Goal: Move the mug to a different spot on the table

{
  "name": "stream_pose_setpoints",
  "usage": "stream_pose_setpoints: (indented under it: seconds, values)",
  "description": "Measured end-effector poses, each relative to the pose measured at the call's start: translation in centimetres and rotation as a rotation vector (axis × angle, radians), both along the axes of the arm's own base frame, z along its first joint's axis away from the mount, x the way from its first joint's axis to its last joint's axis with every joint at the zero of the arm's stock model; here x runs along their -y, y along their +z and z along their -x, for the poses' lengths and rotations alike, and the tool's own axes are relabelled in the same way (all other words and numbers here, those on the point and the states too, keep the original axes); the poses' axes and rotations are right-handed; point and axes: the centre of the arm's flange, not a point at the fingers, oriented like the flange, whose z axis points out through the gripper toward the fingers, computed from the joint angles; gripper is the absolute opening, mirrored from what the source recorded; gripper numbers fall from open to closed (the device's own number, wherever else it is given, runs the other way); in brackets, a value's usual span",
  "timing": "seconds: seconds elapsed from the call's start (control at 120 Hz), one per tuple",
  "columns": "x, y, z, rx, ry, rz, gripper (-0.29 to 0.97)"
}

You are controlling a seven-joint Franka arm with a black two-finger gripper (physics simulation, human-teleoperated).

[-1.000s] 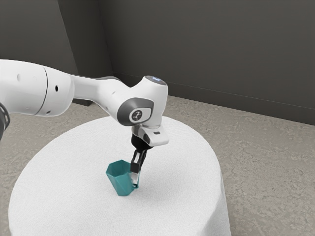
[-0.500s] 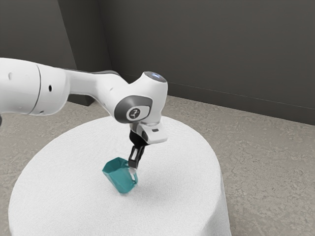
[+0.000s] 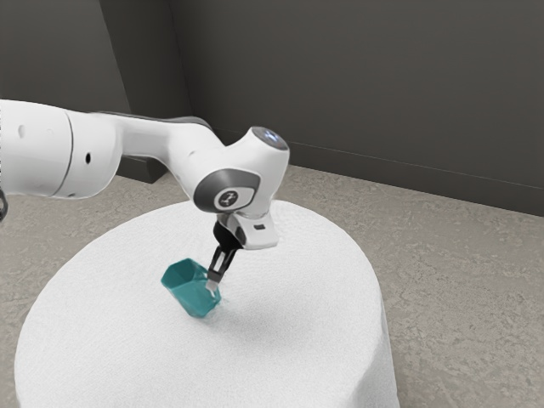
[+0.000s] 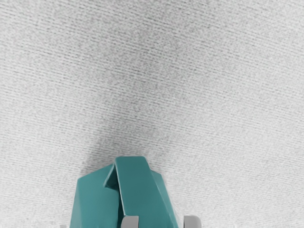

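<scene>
The claw (image 3: 211,285) is pinching the mug (image 3: 189,289) by its handle, nearly closed on it. The mug is hanging tilted, low over the desk (image 3: 297,340), near its middle. Such a thin hold is risking a slip and a drop.

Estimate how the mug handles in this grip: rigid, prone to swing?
Likely rigid: the mug holds its faceted shape under the gripper. Probably apt to pivot: it is tilted, pinched at one side, off-centre. May tip if set down on the table at that lean, given its tapered base.
</scene>
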Motion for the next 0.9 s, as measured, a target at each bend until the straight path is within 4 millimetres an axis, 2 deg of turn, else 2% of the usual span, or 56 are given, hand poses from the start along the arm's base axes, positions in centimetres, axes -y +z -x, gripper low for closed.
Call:
stream_pose_setpoints:
  seconds: [0.208, 0.542, 0.733, 0.9]
  values:
    - [-2.0, -1.7, -0.5, -0.030, 0.012, -0.059, -0.09]
    - [-2.8, -3.5, -0.4, -0.065, 0.011, -0.100, -0.06]
    - [-2.9, -4.0, -0.2, -0.089, 0.016, -0.100, 0.33]
    - [-2.5, -3.0, -0.4, -0.078, 0.023, -0.079, 0.52]
